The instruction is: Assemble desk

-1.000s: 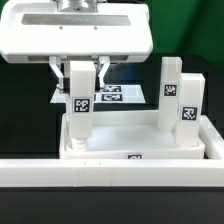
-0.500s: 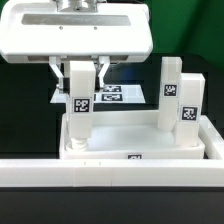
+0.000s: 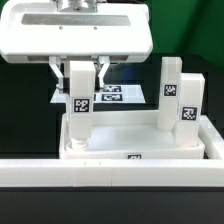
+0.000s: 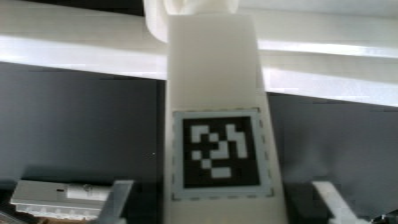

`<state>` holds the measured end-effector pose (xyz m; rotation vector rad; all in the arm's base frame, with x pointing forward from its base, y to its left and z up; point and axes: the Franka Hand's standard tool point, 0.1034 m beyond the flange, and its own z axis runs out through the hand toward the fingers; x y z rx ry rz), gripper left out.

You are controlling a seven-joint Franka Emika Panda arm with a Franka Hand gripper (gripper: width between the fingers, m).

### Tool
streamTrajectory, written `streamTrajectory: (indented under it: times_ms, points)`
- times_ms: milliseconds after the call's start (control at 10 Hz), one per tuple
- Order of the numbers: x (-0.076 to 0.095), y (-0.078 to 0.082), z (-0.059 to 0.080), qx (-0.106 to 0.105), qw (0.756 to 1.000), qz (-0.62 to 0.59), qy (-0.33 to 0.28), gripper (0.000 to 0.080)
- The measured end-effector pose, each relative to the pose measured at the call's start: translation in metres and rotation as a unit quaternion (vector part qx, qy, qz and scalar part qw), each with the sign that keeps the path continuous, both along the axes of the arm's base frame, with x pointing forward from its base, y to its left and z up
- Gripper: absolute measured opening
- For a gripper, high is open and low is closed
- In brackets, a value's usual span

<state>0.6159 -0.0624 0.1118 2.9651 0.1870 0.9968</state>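
Where claw clamps, upright leg between.

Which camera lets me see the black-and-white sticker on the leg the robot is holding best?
The wrist view: the tag on the held leg shows large near the middle of the picture, sharp and straight on. The exterior view shows it small, below the gripper.

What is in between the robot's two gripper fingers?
A white desk leg with a black-and-white tag stands upright between the gripper fingers. Both the exterior view and the wrist view show it.
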Motion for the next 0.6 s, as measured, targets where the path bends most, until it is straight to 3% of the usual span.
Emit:
streamTrajectory:
  times_ms: [600]
  points:
    - [-0.0020, -0.0059, -0.0005, 0.003, 1.000, -0.010, 0.000, 0.0291]
